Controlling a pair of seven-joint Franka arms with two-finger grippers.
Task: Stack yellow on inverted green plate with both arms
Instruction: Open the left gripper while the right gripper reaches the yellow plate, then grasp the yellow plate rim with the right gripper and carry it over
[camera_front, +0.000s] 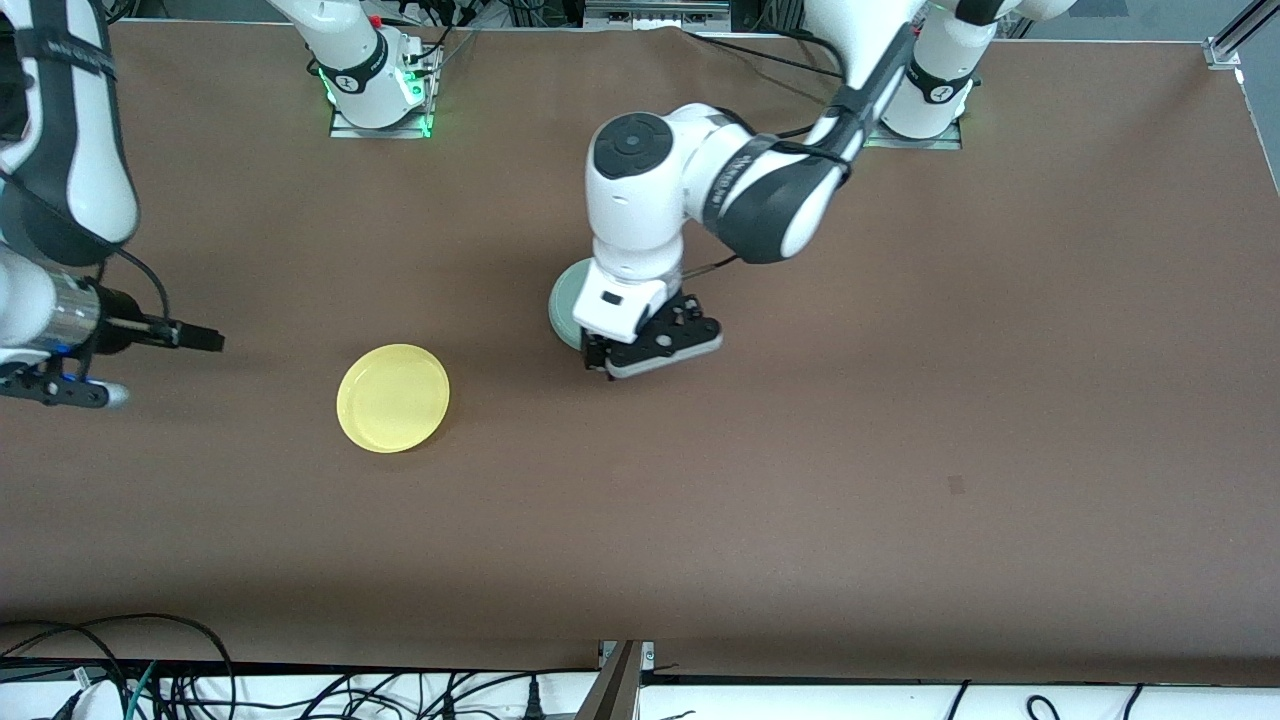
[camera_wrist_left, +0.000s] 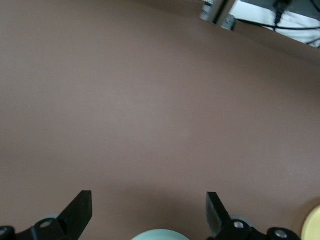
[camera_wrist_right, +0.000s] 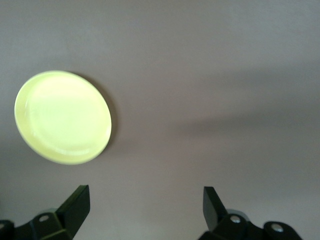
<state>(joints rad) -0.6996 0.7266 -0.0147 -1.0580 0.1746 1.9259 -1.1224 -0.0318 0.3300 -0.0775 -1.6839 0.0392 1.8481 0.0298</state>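
Over the middle of the table (camera_front: 900, 420), the left gripper (camera_front: 652, 352) is well up with its fingers (camera_wrist_left: 80, 210) spread wide and nothing between them; in the left wrist view bare brown surface fills the gap and only a sliver of the green plate (camera_front: 566, 305) shows at the picture's edge. From the front camera that plate lies flat on the table, mostly hidden under the left arm's wrist, with just a pale mint arc of rim showing toward the right arm's end. Whether it sits rim up or rim down cannot be told. Being round, it has no long axis.

Over the table's edge at the right arm's end, the right gripper (camera_front: 60, 385) is moving, its fingers (camera_wrist_right: 75, 207) likewise wide apart and empty. The yellow (camera_front: 393, 397) plate lies flat with its shallow rim upward, between the two grippers and somewhat nearer to the front camera than the green one, well apart from it. Open brown table surrounds the yellow plate all round, and a broad bare stretch runs from the plates toward the front camera and toward the left arm's end
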